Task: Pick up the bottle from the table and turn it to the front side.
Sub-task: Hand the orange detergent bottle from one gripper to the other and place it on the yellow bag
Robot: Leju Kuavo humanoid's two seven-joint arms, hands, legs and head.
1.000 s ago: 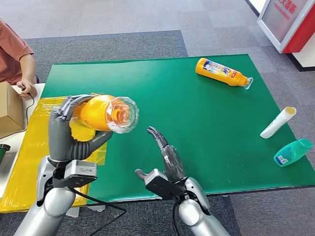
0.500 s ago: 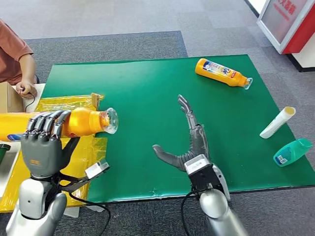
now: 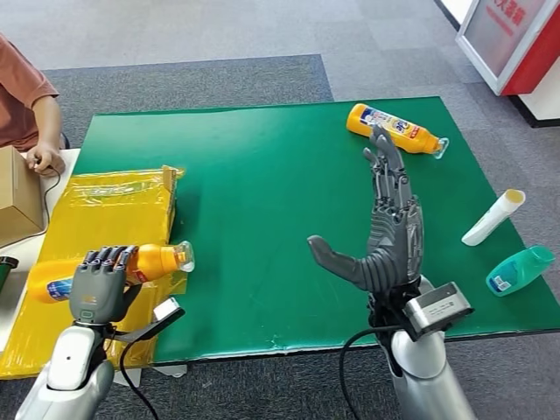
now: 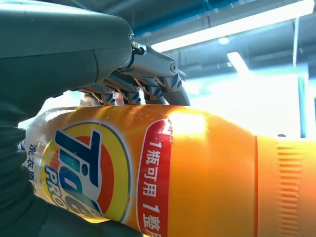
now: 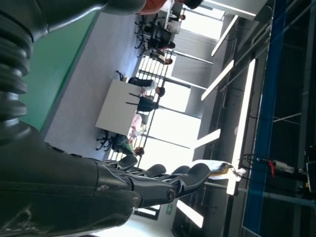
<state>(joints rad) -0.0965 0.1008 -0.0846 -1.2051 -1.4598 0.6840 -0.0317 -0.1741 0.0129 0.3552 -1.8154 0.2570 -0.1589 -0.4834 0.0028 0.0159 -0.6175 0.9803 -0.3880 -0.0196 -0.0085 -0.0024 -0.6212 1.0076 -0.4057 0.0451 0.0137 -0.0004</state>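
Observation:
My left hand (image 3: 99, 284) grips an orange detergent bottle (image 3: 149, 262) lying sideways, low over the yellow sheet (image 3: 99, 206) at the table's left edge. Its clear cap points right and its base sticks out to the left. The left wrist view shows the bottle's label (image 4: 89, 170) facing the camera, with my fingers (image 4: 149, 84) wrapped over the body. My right hand (image 3: 386, 232) is raised over the green mat (image 3: 277, 175), held flat with fingers spread and holding nothing. A second orange bottle (image 3: 395, 129) lies on the mat just beyond its fingertips.
A white tube (image 3: 494, 217) and a teal bottle (image 3: 521, 270) lie at the mat's right edge. A cardboard box (image 3: 17, 194) sits at the far left, where a person's hand (image 3: 45, 157) rests. A red and white stand (image 3: 512, 39) is at the back right.
My left hand has swung the bottle from pointing at the camera to lying sideways and lowered it over the yellow sheet. My right hand has risen and moved forward and right, fingers straightening.

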